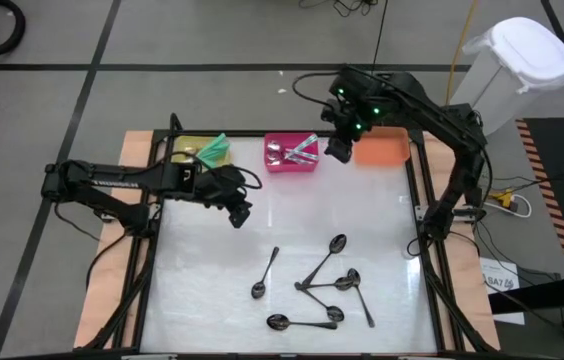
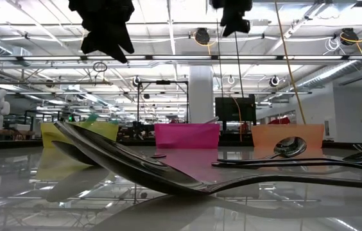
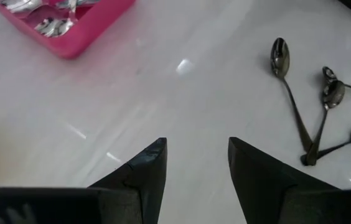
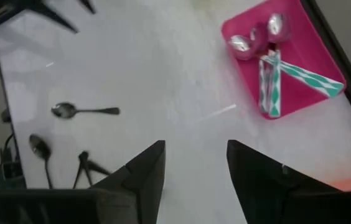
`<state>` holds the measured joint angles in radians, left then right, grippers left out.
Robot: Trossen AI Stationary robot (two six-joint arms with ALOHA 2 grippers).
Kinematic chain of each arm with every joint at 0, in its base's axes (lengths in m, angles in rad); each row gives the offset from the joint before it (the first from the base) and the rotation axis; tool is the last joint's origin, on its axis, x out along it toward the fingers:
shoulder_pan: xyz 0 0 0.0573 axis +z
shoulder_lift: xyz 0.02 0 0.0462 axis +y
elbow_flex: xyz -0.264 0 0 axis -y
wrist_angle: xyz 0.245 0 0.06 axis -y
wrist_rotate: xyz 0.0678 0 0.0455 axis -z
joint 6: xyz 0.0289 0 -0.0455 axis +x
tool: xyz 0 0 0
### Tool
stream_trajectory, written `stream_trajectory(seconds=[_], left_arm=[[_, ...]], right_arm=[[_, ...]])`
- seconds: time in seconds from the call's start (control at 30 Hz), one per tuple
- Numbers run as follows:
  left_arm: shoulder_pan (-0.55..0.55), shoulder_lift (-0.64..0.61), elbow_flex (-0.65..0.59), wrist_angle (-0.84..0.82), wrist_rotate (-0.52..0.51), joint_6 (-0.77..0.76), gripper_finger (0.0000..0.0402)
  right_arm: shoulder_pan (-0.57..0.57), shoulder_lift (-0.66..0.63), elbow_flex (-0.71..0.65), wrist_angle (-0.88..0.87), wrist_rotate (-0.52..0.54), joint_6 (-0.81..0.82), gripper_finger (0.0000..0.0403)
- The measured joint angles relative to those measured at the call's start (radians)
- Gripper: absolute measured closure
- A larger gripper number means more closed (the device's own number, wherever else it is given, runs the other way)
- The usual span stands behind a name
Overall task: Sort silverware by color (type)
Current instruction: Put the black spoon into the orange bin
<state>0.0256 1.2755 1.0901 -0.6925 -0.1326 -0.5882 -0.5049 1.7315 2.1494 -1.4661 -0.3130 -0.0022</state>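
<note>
White tabletop (image 1: 262,235) filled the centre of the high view, with three bins along its upper edge: a yellow bin (image 1: 190,148), a pink bin (image 1: 290,154) and an orange bin (image 1: 382,150). Six dark spoons (image 1: 317,290) lay loose in the lower centre, several crossing or touching at the handles; the pink bin held shiny bowls and teal-patterned handles together. Risk, as judged: a descent onto the overlapped cluster could pinch two handles at once or flick a neighbour aside, and thin handles lying flat on a glossy surface could slip between the pads. A dark spoon dropped into the pink bin would mix the types further. Left gripper (image 1: 237,210) hung above bare table at centre left, its arm reaching in from the left edge, fingers (image 3: 144,165) parted and holding nothing. Right gripper (image 1: 339,148) hovered at upper centre between the pink and orange bins, its arm folded in from the right, fingers (image 4: 144,168) likewise spread and empty, well apart from the spoons.
</note>
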Motion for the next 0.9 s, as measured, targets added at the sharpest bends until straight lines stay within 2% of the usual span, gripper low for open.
stream_trajectory(seconds=[0.37, 0.63, 0.77, 0.9], left_arm=[[-0.101, 0.024, 0.001, -0.003, -0.076, -0.216, 0.0232], [-0.228, 0.171, 0.001, 0.023, -0.070, -0.347, 0.0232], [-0.280, 0.245, 0.001, 0.108, -0.019, -0.435, 0.0232], [-0.318, 0.302, 0.001, 0.200, -0.020, -0.576, 0.0232]], right_arm=[[0.042, -0.082, -0.001, -0.031, 0.059, -0.087, 0.0234], [0.055, -0.147, -0.001, -0.056, 0.051, -0.082, 0.0234], [0.069, -0.184, -0.001, -0.061, 0.051, -0.085, 0.0234], [0.078, -0.231, -0.001, -0.103, 0.051, -0.086, 0.0234]])
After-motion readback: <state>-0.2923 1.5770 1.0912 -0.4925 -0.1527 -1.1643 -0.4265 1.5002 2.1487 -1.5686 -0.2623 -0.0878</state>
